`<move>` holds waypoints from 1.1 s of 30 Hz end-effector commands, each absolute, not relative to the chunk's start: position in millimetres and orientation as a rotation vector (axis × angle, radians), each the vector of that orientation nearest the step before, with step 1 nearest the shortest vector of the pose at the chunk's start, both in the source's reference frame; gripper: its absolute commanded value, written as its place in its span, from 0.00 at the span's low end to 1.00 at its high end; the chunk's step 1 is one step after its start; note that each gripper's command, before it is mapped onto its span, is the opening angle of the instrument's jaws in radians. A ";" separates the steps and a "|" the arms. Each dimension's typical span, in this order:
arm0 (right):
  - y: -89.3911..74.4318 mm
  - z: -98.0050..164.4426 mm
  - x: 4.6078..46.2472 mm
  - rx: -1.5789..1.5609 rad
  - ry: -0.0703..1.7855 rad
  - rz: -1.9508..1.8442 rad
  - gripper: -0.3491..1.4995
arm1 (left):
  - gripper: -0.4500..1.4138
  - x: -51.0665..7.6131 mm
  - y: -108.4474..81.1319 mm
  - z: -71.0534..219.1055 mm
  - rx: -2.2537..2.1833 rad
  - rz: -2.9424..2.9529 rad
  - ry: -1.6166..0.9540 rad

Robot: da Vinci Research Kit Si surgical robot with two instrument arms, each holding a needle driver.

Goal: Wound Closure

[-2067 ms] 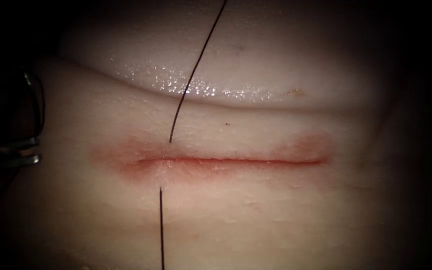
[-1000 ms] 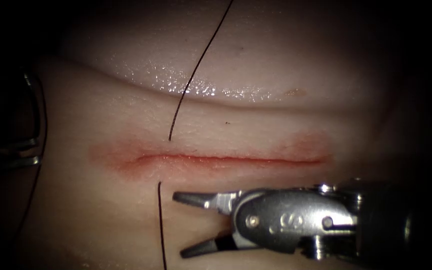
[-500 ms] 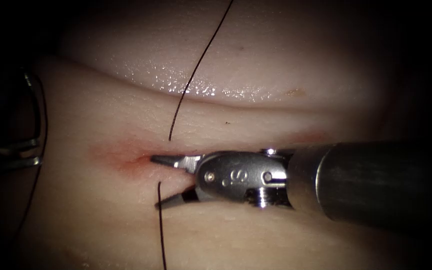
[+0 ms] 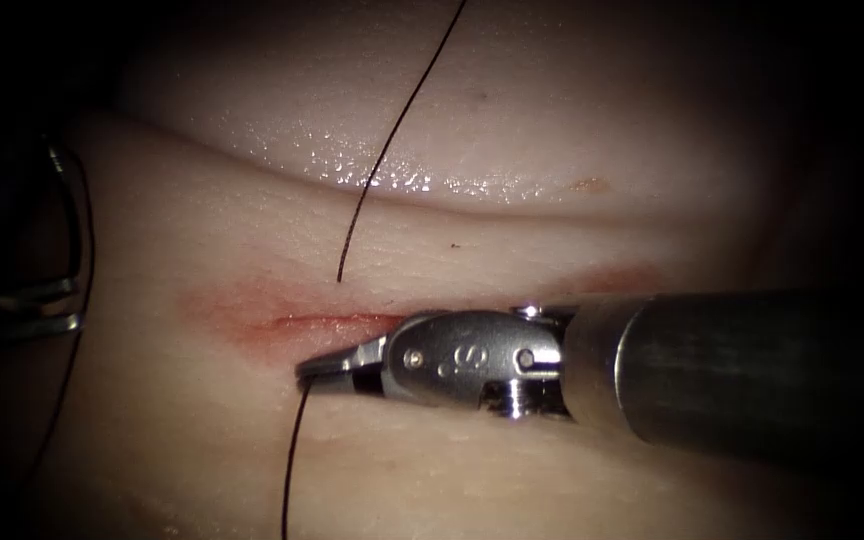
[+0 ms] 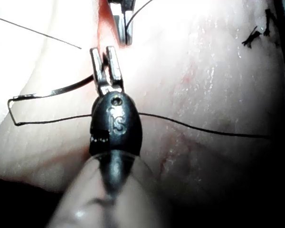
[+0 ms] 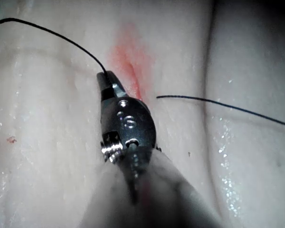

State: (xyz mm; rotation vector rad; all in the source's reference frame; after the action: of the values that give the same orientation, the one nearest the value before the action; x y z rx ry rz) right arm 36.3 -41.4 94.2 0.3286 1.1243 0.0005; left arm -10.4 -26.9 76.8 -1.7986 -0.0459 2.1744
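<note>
Closing since half a second ago, the right hand (image 4: pixel 310 375) has clamped its jaws on the thread (image 4: pixel 292 460) where it leaves the tissue (image 4: pixel 512 230) below the cut (image 4: pixel 322 322); the strand now bows leftward, which suggests a grip meant to tension the stitch. The left hand (image 5: pixel 108 59), jaws slightly parted, holds the needle (image 5: pixel 61 90) near one end, clear of the tissue, off the cut's left end. Another thread length (image 4: pixel 392 140) rises above the cut.

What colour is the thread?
Black. The thread shows best in the right wrist view, against the pale tissue.
</note>
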 end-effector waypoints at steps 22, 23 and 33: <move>-50.5 80.7 33.5 0.376 1.141 -0.127 0.00 | 0.00 -11.1 -27.5 77.5 -1.801 2.175 -0.051; -50.8 80.4 33.5 0.378 1.140 -0.131 0.00 | 0.00 -11.1 -27.5 77.5 -1.801 2.175 -0.051; -53.7 76.0 32.7 0.398 1.111 -0.221 0.00 | 0.00 -11.1 -27.6 77.5 -1.801 2.176 -0.051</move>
State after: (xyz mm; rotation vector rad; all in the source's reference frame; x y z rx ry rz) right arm 31.9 -53.1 75.4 0.3978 1.1108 -0.2248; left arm -10.5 -27.0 76.8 -1.7999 -0.0482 2.1775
